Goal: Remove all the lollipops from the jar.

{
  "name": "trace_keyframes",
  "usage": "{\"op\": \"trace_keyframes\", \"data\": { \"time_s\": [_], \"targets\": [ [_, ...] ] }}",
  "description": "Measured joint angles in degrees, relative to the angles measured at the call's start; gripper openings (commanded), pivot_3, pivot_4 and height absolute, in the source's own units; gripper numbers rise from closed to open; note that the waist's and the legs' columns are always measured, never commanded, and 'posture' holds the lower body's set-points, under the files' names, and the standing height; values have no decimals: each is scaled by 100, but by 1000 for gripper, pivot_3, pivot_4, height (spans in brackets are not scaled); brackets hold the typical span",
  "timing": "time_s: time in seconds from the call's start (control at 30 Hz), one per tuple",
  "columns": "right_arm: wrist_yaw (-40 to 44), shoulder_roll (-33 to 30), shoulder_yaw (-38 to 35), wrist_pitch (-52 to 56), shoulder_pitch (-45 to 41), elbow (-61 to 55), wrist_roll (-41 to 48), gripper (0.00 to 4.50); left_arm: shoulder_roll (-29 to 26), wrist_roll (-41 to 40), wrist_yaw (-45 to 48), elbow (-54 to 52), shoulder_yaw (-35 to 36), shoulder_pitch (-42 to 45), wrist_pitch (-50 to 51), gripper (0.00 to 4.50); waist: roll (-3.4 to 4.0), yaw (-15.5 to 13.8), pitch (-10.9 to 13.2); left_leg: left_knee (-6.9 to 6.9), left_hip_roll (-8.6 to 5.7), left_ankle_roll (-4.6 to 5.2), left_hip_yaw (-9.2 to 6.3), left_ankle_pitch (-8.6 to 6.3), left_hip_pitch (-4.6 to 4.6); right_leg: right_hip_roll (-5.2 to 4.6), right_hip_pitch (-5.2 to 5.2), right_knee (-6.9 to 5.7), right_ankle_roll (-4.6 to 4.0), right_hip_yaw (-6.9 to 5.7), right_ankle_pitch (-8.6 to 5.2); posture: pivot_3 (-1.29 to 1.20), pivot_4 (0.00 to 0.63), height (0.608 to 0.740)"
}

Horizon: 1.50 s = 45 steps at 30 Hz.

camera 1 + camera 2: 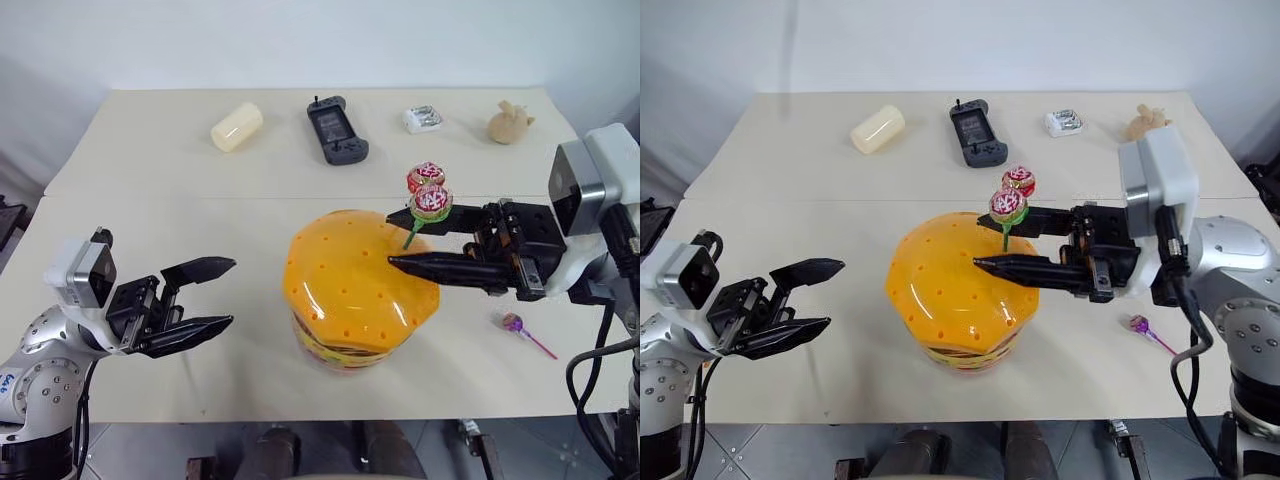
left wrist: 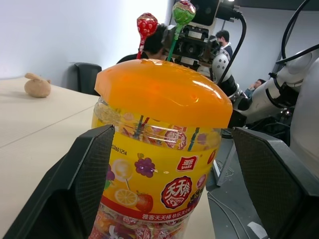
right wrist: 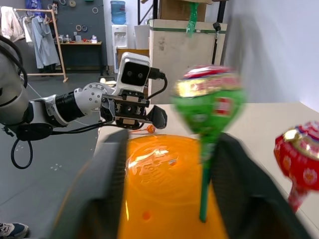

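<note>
Reaching across the top of the jar (image 1: 355, 290), the right gripper (image 1: 405, 240) has its two black fingers on either side of the lollipop with the green stick (image 1: 431, 203). The fingers are part way closed. In the right wrist view the green stick stands in the gap between them, and I cannot tell if they are squeezing it yet. The stick goes down into a hole in the orange top, so this lollipop is not out.

Just behind it stands another lollipop (image 1: 425, 177), on a red stick, and it is stuck in the top of the jar too. Nothing is touching it.

One lollipop with a purple stick (image 1: 522, 329) lies flat on the table (image 1: 150, 180), near the jar on the robot's right side. That one looks done.

I can count four lollipops here. If there is a fifth one, I cannot find it.

The left gripper (image 1: 218, 293) waits beside the jar on the robot's left. Its fingers are wide open and it holds nothing. It is not touching the jar.

So I think the job is only partly done. Two lollipops are out and two are left in the jar. The green one looks like the next to come out, then the red one.
</note>
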<state>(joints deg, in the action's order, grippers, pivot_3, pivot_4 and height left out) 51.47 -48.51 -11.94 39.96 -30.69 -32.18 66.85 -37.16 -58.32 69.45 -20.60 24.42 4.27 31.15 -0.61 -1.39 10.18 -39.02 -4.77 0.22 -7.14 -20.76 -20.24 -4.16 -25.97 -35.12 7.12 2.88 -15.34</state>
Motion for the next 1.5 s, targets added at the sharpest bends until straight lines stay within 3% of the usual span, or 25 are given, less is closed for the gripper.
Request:
{"op": "trace_keyframes", "data": {
  "time_s": [0.1,0.33,0.5,0.57,0.7,0.8,1.0,1.13,1.4,1.5],
  "targets": [
    [-25,88,17,-14,-3,125,-60,48,3,-104,-121,-85,0,99,0,3997,0,-6,0,0,0,0,-2,0,-1,0,-1,0,0,-1,0,0,150,740],
    [-156,139,-229,72,-172,344,441,14,42,-360,-369,-211,-5,422,0,3997,0,2,0,0,1,0,1,-1,-1,0,-1,0,0,-1,0,0,150,740],
    [-459,-631,-1174,479,-272,879,1168,14,-127,-322,-200,-297,-104,596,-19,3997,0,-26,2,-2,0,3,-1,-2,-5,-3,2,6,0,-8,0,0,150,740],
    [-418,-1128,-1734,629,66,1249,1054,14,-289,-229,-12,-306,-192,805,-109,3997,1,-66,1,-2,-1,6,-5,-3,-5,-7,7,11,0,-16,1,0,150,740],
    [393,-1927,-2392,364,2019,1914,-582,14,-566,31,426,-292,-445,1034,-270,3997,3,-123,-1,-3,0,26,20,-17,5,-9,20,18,4,-20,2,0,150,740],
    [945,-2034,-2141,-556,3426,2508,-2302,14,-602,121,592,-254,-557,1150,-391,3997,17,-133,-3,-8,-6,37,52,-22,7,-20,12,14,14,-21,8,0,150,740],
    [751,-1562,-1384,-2063,3748,4233,-4099,14,-630,196,672,-101,-578,1196,-459,3997,23,22,-5,-5,1,36,85,-22,33,-25,15,4,20,-13,11,0,150,740],
    [711,-1317,-1162,-2518,3542,5026,-4507,1062,-619,142,563,-105,-573,1193,-443,3997,42,76,-4,3,7,33,97,-23,45,-17,16,2,19,3,11,0,150,740],
    [1405,-1204,-1397,-2738,3416,5048,-4212,3684,-619,-38,348,-105,-355,1050,-389,3997,45,80,-4,2,11,33,97,-29,57,-14,30,6,19,4,10,0,150,740],
    [1885,-958,-1789,-2443,3160,4207,-3267,3684,-544,-103,188,20,-113,857,-382,3997,51,96,-3,2,21,30,103,-36,71,-5,40,6,19,12,10,0,150,740]
  ]
}}
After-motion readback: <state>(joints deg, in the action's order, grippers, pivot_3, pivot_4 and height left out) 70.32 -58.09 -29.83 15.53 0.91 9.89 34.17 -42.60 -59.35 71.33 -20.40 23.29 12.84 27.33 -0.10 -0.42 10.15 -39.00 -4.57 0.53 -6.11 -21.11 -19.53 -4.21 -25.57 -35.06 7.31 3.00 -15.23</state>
